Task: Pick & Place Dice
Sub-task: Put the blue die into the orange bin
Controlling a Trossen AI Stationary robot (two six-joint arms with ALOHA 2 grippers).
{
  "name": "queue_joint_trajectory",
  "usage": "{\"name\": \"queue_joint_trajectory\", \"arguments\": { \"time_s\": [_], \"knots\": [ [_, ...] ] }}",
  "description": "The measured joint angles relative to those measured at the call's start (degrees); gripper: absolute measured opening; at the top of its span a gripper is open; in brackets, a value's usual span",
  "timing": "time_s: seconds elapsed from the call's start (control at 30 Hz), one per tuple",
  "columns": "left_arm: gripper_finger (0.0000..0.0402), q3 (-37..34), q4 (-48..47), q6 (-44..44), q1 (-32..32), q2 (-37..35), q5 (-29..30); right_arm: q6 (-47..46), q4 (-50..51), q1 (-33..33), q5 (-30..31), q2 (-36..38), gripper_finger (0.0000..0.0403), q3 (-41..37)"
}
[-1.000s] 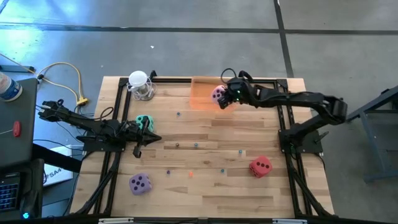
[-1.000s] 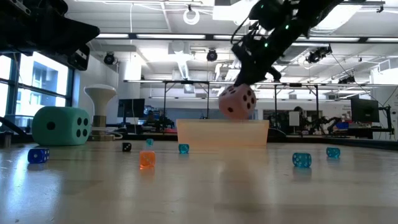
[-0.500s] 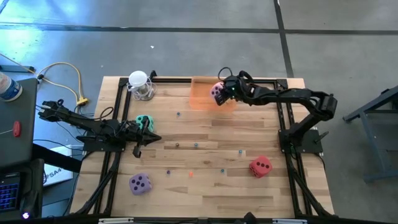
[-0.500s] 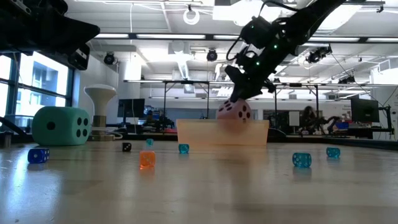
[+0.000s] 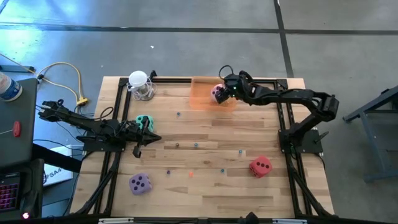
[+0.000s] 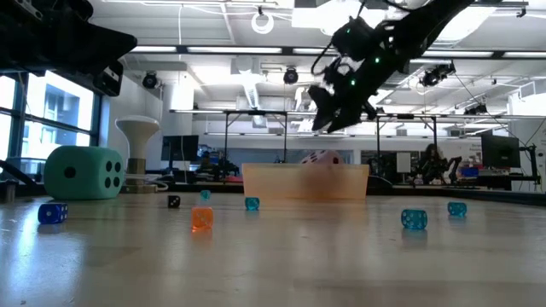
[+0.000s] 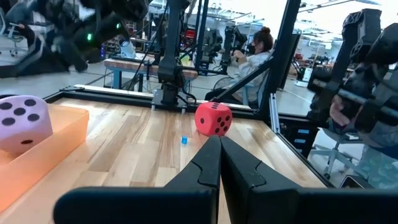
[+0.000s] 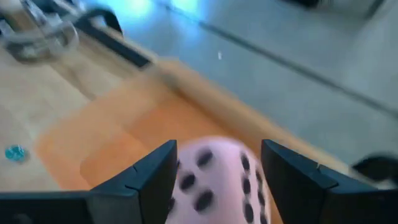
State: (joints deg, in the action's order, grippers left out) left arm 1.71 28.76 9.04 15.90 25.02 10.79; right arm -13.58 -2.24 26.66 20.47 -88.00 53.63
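Observation:
The pink die (image 5: 217, 94) lies in the orange tray (image 5: 202, 99) at the table's far edge; only its top shows over the tray wall in the low view (image 6: 322, 158). My right gripper (image 6: 334, 119) hangs open just above it, and its fingers stand on either side of the die (image 8: 214, 171) without touching it. My left gripper (image 5: 153, 138) is shut and empty at the table's left, next to the teal die (image 5: 144, 121). The purple die (image 5: 140, 183) rests near the front left. The red die (image 5: 260, 166) rests at the front right.
Several tiny bead-like dice lie scattered across the middle of the table (image 6: 202, 218). A white wire-framed object (image 5: 140, 86) stands at the far left. Black frame rails run along the table's left and right edges. People sit in the room beyond the table (image 7: 258, 50).
My right gripper has carried the pink die toward the far edge and down over the orange tray, then let go of it. The die has dropped into the tray, and the gripper now stands clear above it.

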Motion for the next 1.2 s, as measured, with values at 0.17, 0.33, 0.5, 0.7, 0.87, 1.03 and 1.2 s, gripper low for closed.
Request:
{"name": "queue_joint_trajectory", "arguments": {
  "time_s": [0.17,0.33,0.5,0.7,0.87,1.03,1.2],
  "knots": [
    [0.0,0.0,0.0,0.0,0.0,0.0,0.0,5.4,-1.0,-2.1,0.2,6.0,0.0239,0.0],
    [0.0,0.0,-0.1,0.0,0.0,0.0,0.0,6.6,0.6,-6.3,-0.9,12.7,0.024,0.0],
    [0.0,0.0,-0.7,0.0,0.0,0.0,0.0,7.8,5.7,-11.1,-11.4,18.9,0.024,0.0],
    [0.0,0.0,-1.1,0.0,0.0,0.0,0.0,5.9,19.5,-16.9,-28.2,22.1,0.024,0.1],
    [0.0,0.0,-1.1,0.0,0.0,0.0,0.0,-0.1,35.5,-23.1,-29.9,19.6,0.024,0.1],
    [0.0,0.0,-1.1,0.0,0.0,0.0,0.0,-15.7,41.8,-28.2,-22.7,14.5,0.024,0.0],
    [0.0,0.0,-1.1,0.0,0.0,0.0,0.0,-23.3,43.9,-31.2,-23.9,8.3,0.024,0.0]
  ]
}}
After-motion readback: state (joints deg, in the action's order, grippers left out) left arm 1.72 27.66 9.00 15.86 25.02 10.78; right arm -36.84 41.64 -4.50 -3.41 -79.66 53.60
